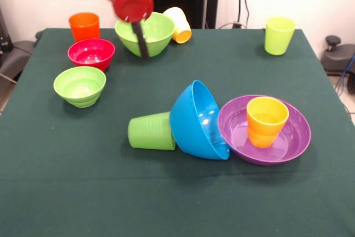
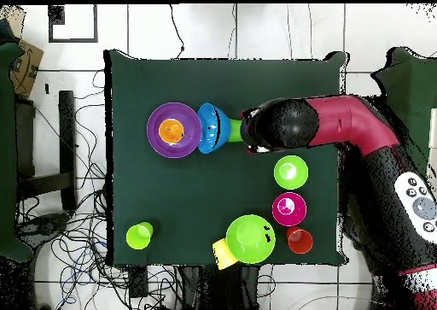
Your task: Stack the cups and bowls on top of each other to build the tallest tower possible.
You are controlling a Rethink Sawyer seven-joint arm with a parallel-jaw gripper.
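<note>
**No legible text**

No readable lettering, brand, number or sign on anything in either view. Cups, bowls and table [image 1: 50,154] are plain and unmarked. The arm [image 2: 341,123] carries dark round marks on its white section; they cannot be made out.

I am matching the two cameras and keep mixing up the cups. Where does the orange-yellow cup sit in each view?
Front view: the orange-yellow cup stands upright inside the purple bowl, right of centre.
Overhead view: the same cup shows in the purple bowl, upper left of centre.
Shared landmark: the tipped blue bowl touching the purple bowl.
</note>
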